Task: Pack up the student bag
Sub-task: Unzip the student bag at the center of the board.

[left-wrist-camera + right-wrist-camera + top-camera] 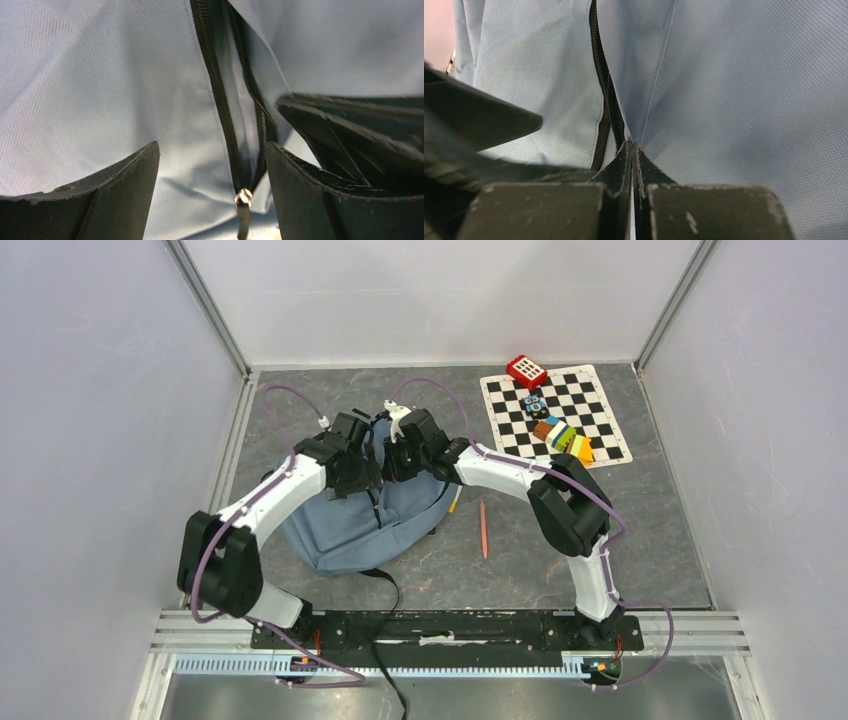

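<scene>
The student bag (340,535), a soft blue-grey backpack, lies flat on the grey table (520,575) at centre left of the overhead view. Both arms bend over its upper part.

In the left wrist view, its black zipper (220,100) runs down the middle. The zipper is parted higher up and meets at a small metal pull (243,199) near the bottom edge. The left gripper (211,150) is spread wide with 1 finger on each side of the zipper, grasping nothing.

In the right wrist view, the right gripper (632,146) is clenched on a fold of bag fabric just right of the zipper. A crease runs up from its tips.

The step in hand is probably opening the main compartment. To do it well, the right gripper should hold the cloth taut. The left should lower onto the pull, close squarely on it, and draw along the zipper line, not across it.

To the right of the bag, an orange pencil (483,530) lies on the table. At upper right, a checkered mat (600,390) holds small coloured toys (527,371).
</scene>
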Controlling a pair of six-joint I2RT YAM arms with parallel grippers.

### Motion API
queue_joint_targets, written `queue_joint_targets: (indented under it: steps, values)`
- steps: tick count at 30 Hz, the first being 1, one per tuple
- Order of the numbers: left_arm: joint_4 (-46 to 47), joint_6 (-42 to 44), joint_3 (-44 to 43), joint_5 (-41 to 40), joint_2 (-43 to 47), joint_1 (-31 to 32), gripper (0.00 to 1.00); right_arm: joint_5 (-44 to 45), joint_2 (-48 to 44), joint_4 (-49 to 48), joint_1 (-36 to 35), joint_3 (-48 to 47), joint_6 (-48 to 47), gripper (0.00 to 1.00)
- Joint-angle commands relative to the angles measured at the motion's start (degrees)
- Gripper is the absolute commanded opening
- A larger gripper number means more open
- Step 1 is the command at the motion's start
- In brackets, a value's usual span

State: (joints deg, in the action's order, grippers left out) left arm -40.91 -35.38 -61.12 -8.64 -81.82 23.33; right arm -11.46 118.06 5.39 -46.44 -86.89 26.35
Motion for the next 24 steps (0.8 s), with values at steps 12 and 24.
queue_joint_targets:
  steps: [12, 24]
  values:
    - [1.0, 0.2, -4.7, -8.6, -13.6, 0.0, 0.69, 2.9, -3.1, -0.3, 1.1, 0.2, 0.4, 0.0]
    - [0.0, -0.5, 2.3, -15.2, -1.7, -2.4, 0.02, 4.8, -4.3, -0.6, 1.4, 0.6, -2.0, 0.0]
